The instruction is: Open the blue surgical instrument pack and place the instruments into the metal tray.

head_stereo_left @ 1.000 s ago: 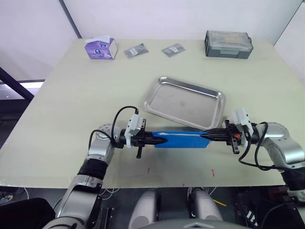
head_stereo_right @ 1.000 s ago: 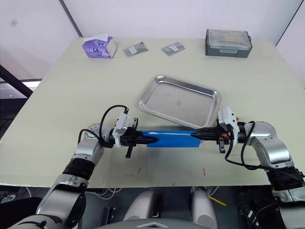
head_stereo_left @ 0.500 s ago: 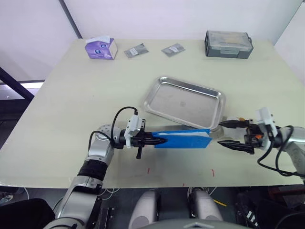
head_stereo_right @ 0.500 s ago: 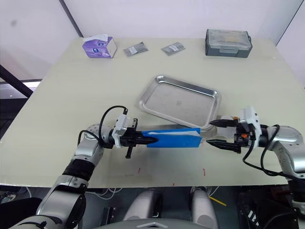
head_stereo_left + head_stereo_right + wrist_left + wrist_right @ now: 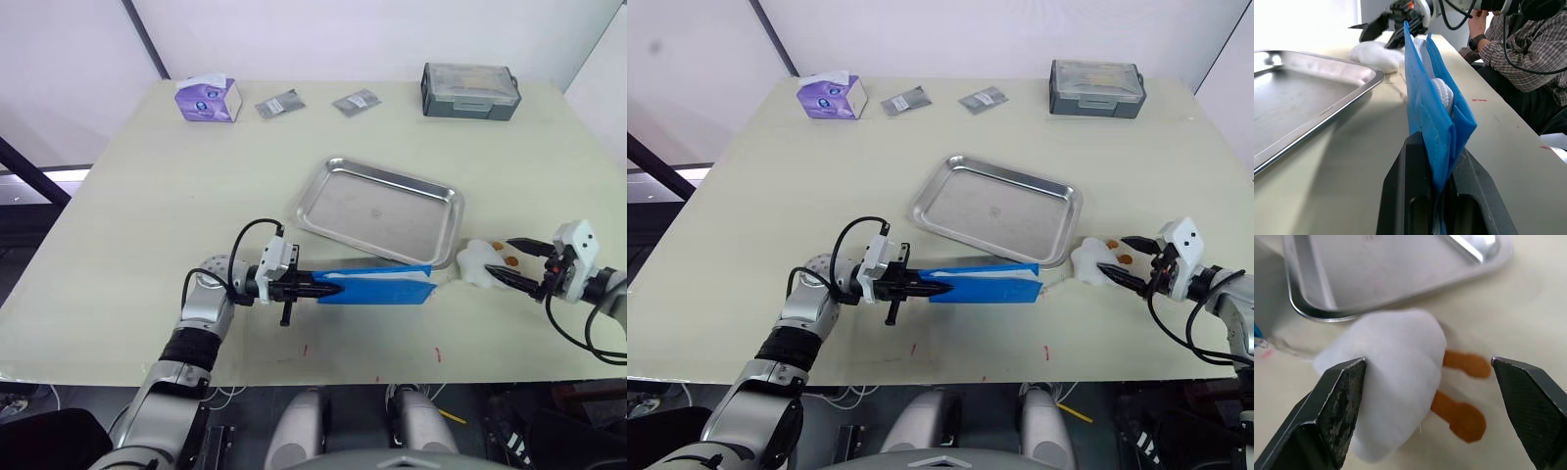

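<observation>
My left gripper is closed on one end of the blue surgical instrument pack, which is held on edge above the table, just in front of the metal tray. My right gripper has its fingers spread wide, apart from the pack. Just beside the tray's corner lies a white soft wad with two small orange tabs; what it is, I cannot tell.

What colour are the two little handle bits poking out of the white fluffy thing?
Orange. The two handle bits poke out of the white bundle; the right wrist view shows them best.
</observation>
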